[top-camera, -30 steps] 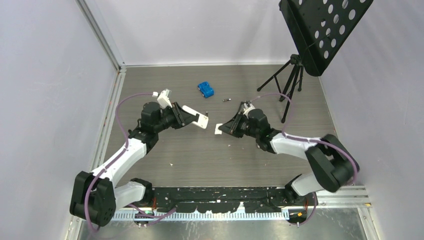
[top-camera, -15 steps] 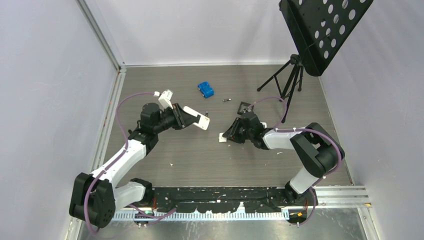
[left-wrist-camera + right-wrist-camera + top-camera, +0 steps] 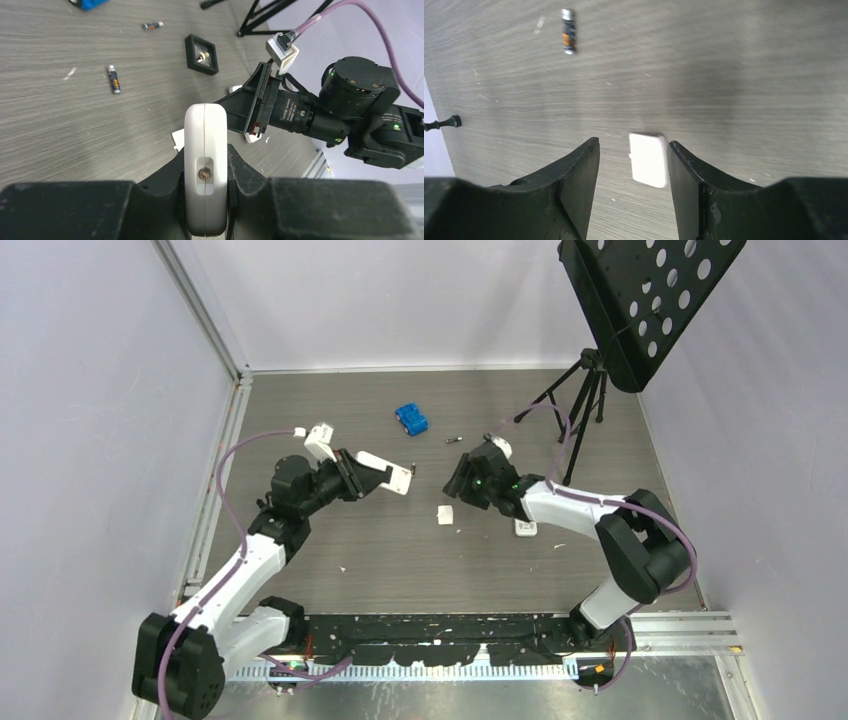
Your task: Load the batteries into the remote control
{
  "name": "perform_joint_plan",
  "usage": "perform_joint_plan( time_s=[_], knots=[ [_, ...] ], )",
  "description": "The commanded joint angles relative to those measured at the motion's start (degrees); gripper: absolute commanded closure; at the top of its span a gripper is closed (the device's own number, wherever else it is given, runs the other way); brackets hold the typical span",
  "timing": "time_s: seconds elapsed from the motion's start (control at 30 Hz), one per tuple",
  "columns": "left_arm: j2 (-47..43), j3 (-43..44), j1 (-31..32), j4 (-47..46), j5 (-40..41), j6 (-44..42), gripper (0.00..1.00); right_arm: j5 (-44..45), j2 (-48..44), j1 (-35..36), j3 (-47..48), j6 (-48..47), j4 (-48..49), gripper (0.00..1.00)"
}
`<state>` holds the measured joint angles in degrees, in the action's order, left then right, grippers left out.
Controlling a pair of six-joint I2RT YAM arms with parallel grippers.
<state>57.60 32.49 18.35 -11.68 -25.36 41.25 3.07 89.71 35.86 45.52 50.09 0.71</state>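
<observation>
Meanwhile, left claw [image 3: 206,165] is clamping the remote control [image 3: 204,132] aloft.
Right claw [image 3: 633,146] is gaping above a white chip [image 3: 648,159], perhaps the cover; batteries [image 3: 114,79] are lying loose on the bench [image 3: 734,75], risking rolling from a glancing pinch.

Grey wood-grain table [image 3: 350,540]: blue toy car, batteries [image 3: 114,79], white lid [image 3: 445,514], tripod [image 3: 575,405].

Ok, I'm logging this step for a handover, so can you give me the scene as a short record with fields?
left end effector: shut on the remote control
right end effector: open, empty
small white piece: flat on the table, below the right end effector
batteries: two loose on the table, one farther off
blue toy car: far side of table
</observation>
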Motion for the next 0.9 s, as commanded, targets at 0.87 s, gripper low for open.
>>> perform_joint_plan(
  time_s=[0.87],
  knots=[
    [-10.8,9.7,-0.2,2.2,-11.6,14.0,1.0,-25.3,-13.6,6.0,-12.5,10.7,65.7,0.26]
  ],
)
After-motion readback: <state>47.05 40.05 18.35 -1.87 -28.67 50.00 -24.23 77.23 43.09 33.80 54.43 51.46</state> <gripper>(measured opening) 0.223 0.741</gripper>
